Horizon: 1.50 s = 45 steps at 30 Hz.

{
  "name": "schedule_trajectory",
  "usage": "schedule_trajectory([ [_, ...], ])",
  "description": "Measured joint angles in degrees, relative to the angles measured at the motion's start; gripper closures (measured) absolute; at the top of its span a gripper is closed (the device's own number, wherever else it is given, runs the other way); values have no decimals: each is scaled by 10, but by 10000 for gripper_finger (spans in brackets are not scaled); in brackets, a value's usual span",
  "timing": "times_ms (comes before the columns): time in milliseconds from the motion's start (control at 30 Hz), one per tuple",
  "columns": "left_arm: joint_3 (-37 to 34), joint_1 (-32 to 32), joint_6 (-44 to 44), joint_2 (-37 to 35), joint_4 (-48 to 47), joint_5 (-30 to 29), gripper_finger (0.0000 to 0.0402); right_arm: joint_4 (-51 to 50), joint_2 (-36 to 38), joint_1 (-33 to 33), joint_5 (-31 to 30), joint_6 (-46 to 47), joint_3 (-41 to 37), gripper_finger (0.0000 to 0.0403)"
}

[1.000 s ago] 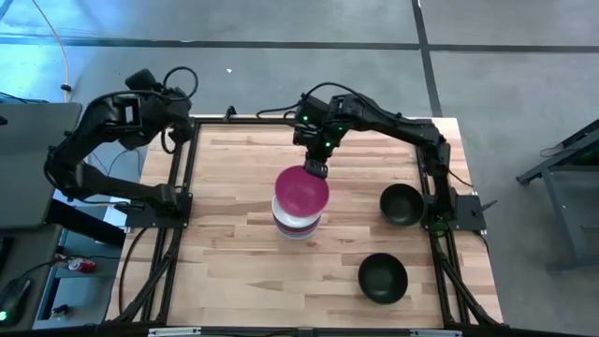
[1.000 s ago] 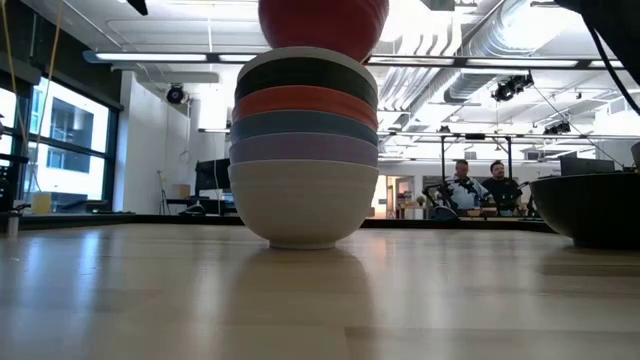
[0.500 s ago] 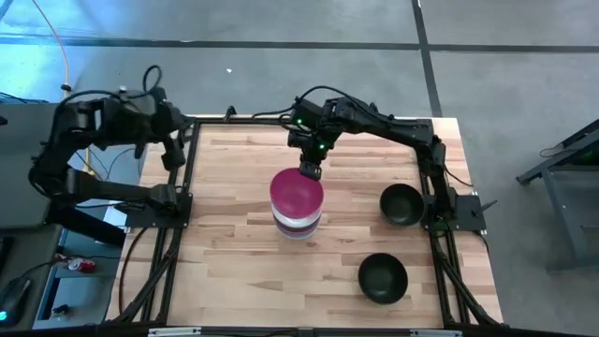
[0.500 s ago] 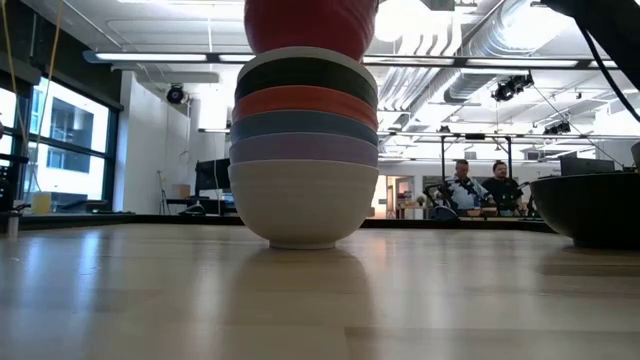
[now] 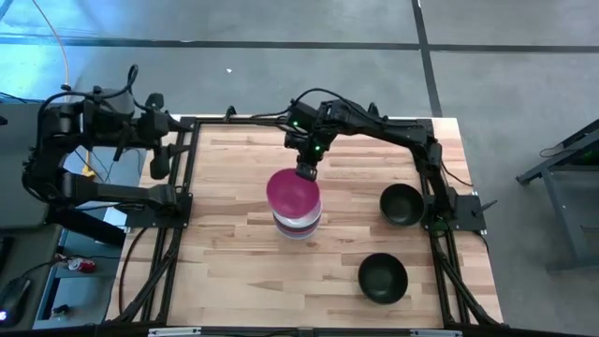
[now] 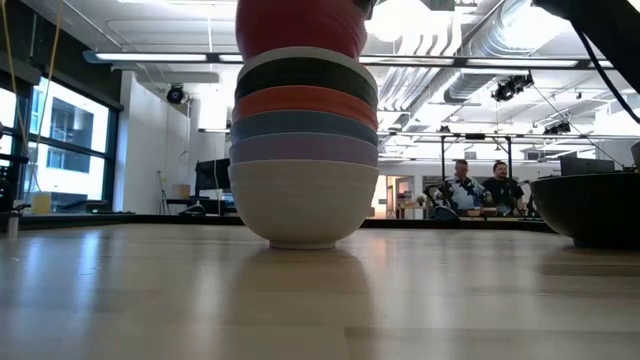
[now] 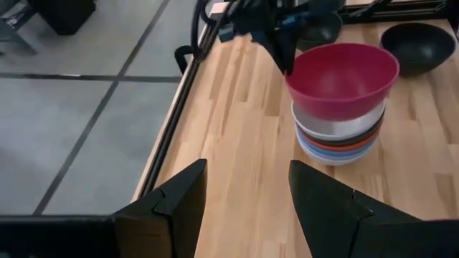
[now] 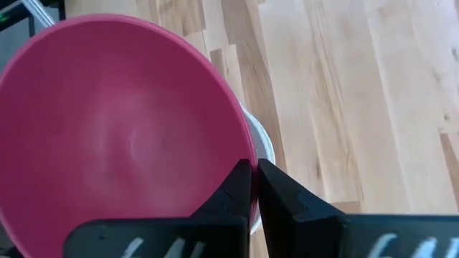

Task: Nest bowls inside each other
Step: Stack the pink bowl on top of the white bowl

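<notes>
A stack of nested bowls (image 5: 299, 223) stands mid-table on its cream bottom bowl (image 6: 303, 205); lavender, blue, red-pink and black rims show above it, and a white bowl (image 7: 337, 127) is on top. My right gripper (image 5: 305, 171) is shut on a magenta bowl (image 5: 292, 193) directly over the stack. In the left wrist view the magenta bowl's (image 7: 341, 79) base dips into the white bowl; I cannot tell whether they touch. My left gripper (image 5: 159, 159) is part open over the table's left edge. My right gripper (image 8: 254, 175) pinches the magenta bowl's rim (image 8: 242, 147) on its far side, one finger inside the bowl and one outside. The fingers come from above, slanting down from the far side. The bowl sits about level, mouth up, over the stack.
Two black bowls stand mouth up on the table's right side, one (image 5: 401, 204) near the right arm's base and one (image 5: 383, 277) toward the near edge. Bare wood lies left of the stack and along the near edge. People sit far back in the room (image 6: 480, 188).
My right gripper has carried the magenta bowl a little toward the table's left, bringing it more squarely over the stack. My left arm has drawn back to the left and swung its gripper round toward the near side.
</notes>
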<state>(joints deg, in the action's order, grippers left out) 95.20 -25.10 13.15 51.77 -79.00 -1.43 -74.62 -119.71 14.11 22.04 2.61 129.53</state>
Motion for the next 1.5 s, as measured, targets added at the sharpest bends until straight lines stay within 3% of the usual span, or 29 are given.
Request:
schedule_trajectory([
  [733,0,0,1,-1,-3,34,216,-58,-53,-6,-1,16,-2,403],
  [1167,0,0,-1,-13,-7,38,216,-52,-53,-26,-58,28,-2,403],
  [1500,0,0,-10,-45,-7,38,216,-27,-53,-33,-40,42,-60,402],
])
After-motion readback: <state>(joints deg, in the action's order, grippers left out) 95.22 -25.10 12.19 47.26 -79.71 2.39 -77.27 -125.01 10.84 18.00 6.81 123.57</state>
